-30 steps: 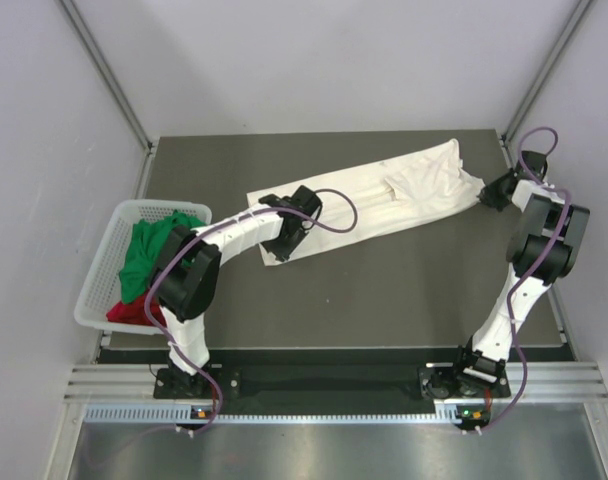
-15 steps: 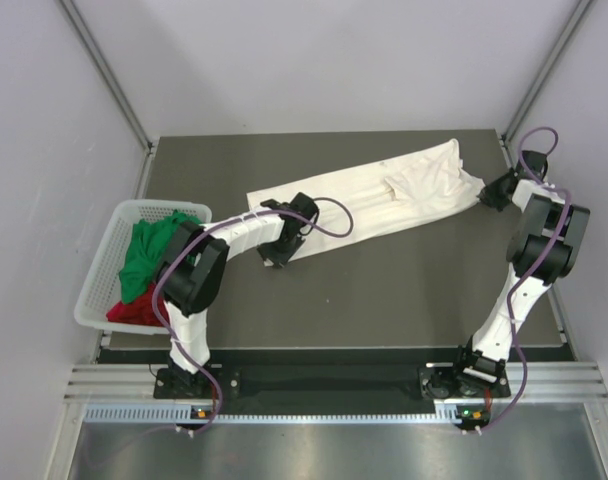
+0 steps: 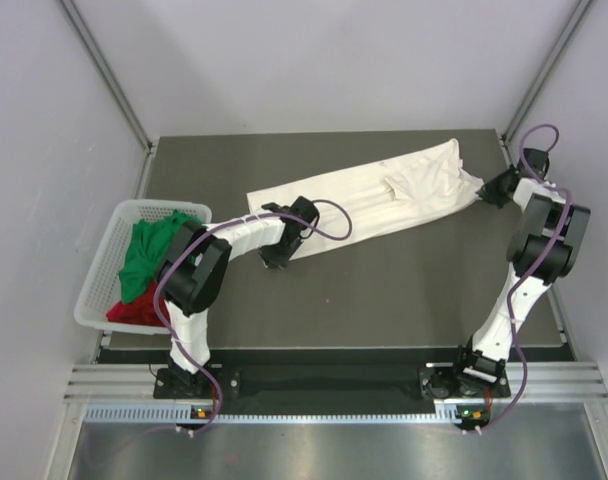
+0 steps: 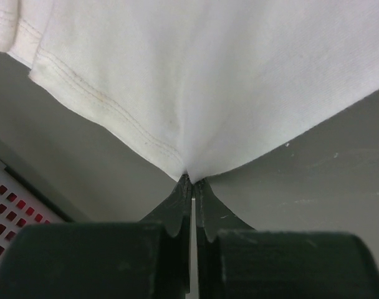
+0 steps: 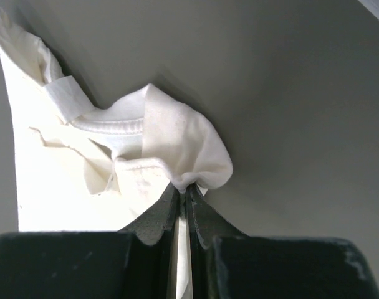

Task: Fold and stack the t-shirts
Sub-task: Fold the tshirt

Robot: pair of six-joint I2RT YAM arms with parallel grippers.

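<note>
**Cream-white t-shirt point(image 3: 384, 195), folded into a long strip, held at both ends on the table point(image 3: 404, 290)**

Near left, a mesh basket point(image 3: 92, 290) holds the green t-shirt point(image 3: 144, 255) and the red t-shirt point(image 3: 129, 312). The left gripper point(image 4: 191, 180) is clamped on the strip's near hem corner. The strip runs diagonally to the far right, where the right gripper point(image 5: 183, 187) pinches bunched cloth beside the collar.

- **Handling:** likely best to raise both ends together, keep the cloth taut, and bring end to end with the edges matched. Both pinches are thin and may slip.
- **Change:** a second ago the left jaws stood apart over that corner. The right grip is unchanged.
</note>
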